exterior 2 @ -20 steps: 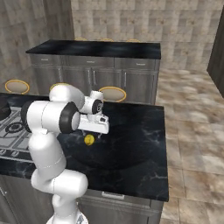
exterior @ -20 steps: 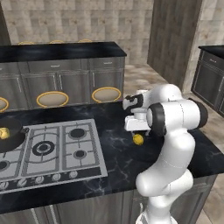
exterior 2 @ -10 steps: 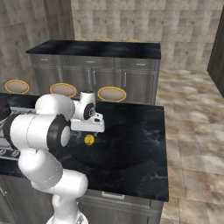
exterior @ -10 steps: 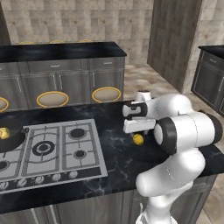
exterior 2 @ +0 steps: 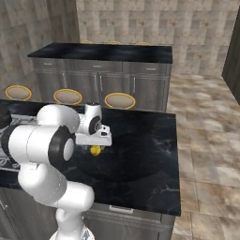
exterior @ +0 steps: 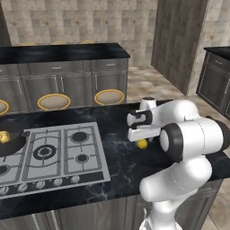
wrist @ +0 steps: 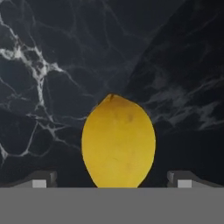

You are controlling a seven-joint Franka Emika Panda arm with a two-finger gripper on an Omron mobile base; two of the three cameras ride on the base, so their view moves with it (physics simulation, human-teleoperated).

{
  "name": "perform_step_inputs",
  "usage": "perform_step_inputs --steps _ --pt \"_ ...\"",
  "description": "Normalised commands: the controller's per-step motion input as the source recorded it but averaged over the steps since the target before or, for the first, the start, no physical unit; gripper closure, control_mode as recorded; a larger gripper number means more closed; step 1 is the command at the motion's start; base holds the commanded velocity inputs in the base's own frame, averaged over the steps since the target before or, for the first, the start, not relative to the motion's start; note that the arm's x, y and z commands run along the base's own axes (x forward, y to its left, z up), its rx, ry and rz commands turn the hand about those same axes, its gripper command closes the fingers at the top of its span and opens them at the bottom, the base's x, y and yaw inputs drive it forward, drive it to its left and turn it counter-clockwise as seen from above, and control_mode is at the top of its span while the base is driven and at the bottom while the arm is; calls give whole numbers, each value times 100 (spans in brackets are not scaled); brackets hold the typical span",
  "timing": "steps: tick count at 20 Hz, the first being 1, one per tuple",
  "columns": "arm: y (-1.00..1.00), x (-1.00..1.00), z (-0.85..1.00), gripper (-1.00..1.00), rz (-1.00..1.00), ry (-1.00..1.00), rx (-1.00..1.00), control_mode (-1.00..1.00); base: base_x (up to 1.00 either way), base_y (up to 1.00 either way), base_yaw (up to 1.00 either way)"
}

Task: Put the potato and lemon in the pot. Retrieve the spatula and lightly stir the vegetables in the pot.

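The gripper (wrist: 112,181) hangs low over the black marble worktop (exterior: 112,134), spread wide and holding nothing, with the lemon (wrist: 118,142) lying between its fingertips. The pot (exterior: 9,141), at the hob's far left, holds one yellow lump (exterior: 3,137).

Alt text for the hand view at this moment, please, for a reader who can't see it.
A yellow lemon lies on the black marble counter, centred between the two fingertips of the open gripper, which stand apart on either side without touching it. White veins run through the stone at the left of the view.
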Motion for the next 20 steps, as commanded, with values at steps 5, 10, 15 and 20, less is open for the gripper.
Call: perform_step_inputs --steps 5,10,15,20 --pt "-2 29 -14 -100 -7 4 0 -100 0 0 0" --pt "0 13 -21 -100 -6 0 0 -100 0 0 0" --pt "0 -20 -26 -100 -1 0 1 -100 0 0 0" --pt "0 -7 -5 -100 0 0 0 -100 0 0 0"
